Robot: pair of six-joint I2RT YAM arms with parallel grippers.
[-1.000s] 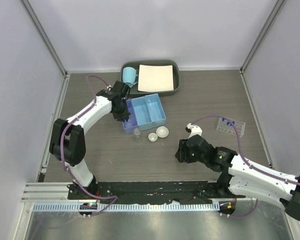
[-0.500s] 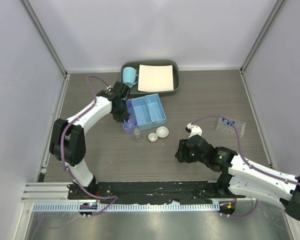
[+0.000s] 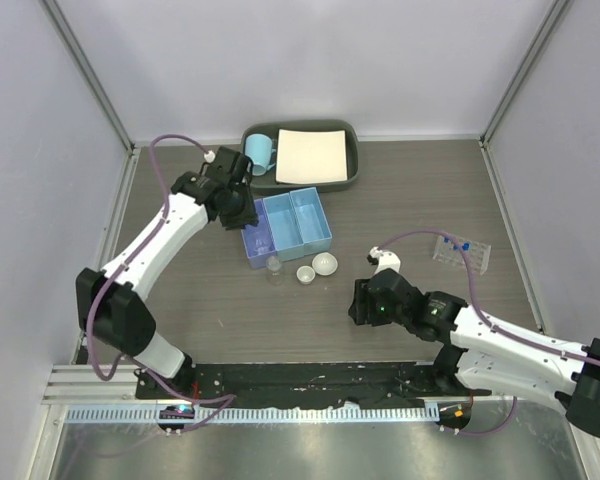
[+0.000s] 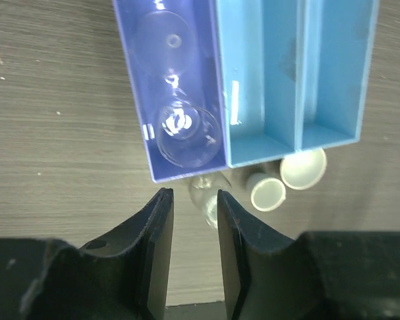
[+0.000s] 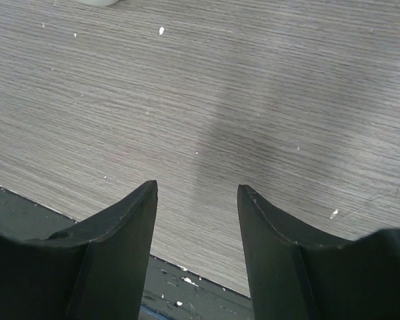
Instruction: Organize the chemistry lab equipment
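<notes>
The blue three-compartment box (image 3: 290,224) sits mid-table; in the left wrist view (image 4: 300,73) its left compartment holds two clear round items (image 4: 187,127). The small clear bottle (image 3: 274,266) stands just in front of the box and also shows in the left wrist view (image 4: 210,195). Two small white dishes (image 3: 306,274) (image 3: 325,264) sit beside it. My left gripper (image 3: 237,208) (image 4: 192,195) is open and empty above the box's left edge. My right gripper (image 3: 362,300) (image 5: 197,187) is open and empty over bare table. The clear tube rack (image 3: 461,253) with blue-capped tubes (image 3: 458,243) stands at the right.
A dark grey tray (image 3: 348,178) with a white sheet (image 3: 312,155) and a light-blue mug (image 3: 259,152) stands at the back. A dark strip (image 5: 187,293) marks the table's near edge. Grey walls close in the left, back and right sides.
My left gripper has lifted but is still above the box's left compartment. The right arm has barely moved.
</notes>
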